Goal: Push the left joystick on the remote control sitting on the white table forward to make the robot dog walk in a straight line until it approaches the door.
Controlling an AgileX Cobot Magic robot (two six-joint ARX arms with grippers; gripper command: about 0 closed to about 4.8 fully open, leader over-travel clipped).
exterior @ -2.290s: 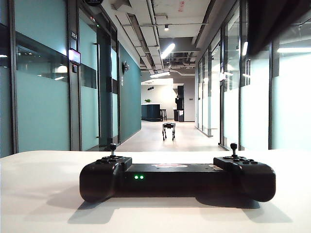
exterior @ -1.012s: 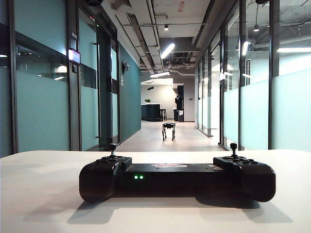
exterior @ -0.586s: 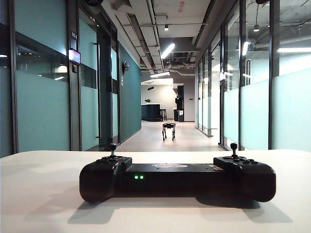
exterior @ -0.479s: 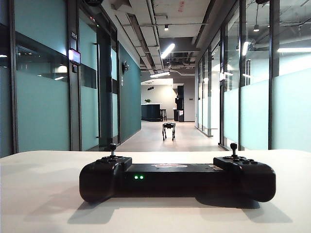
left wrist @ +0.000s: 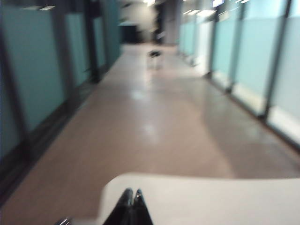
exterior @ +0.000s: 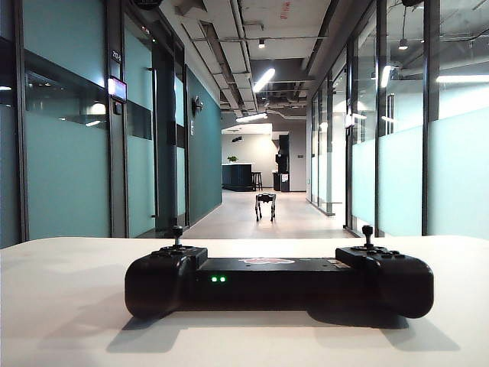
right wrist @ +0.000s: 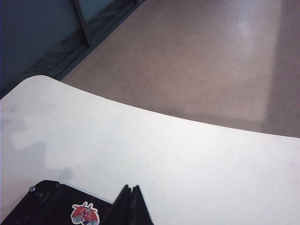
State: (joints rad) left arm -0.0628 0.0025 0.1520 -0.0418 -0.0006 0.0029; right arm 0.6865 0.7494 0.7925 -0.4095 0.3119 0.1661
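Note:
The black remote control (exterior: 279, 283) lies on the white table (exterior: 61, 321), two green lights lit on its middle bar. Its left joystick (exterior: 177, 233) stands upright with nothing touching it. Far down the corridor stands the robot dog (exterior: 265, 205); in the blurred left wrist view the robot dog (left wrist: 153, 54) is a dark smudge. Neither gripper shows in the exterior view. My left gripper (left wrist: 132, 192) is shut and empty over the table's edge (left wrist: 211, 197). My right gripper (right wrist: 131, 188) is shut and empty, high above the table. Which door is meant I cannot tell.
The right joystick (exterior: 367, 232) stands upright on the controller's other lobe. A red sticker (right wrist: 85, 213) marks the controller's top. Glass walls and dark door frames (exterior: 114, 122) line both sides of the corridor. Beyond the table's far edge the floor (right wrist: 197, 61) drops away.
A dark arm shape at the top right of the exterior view has left the picture. The remote control and the robot dog stay where they were.

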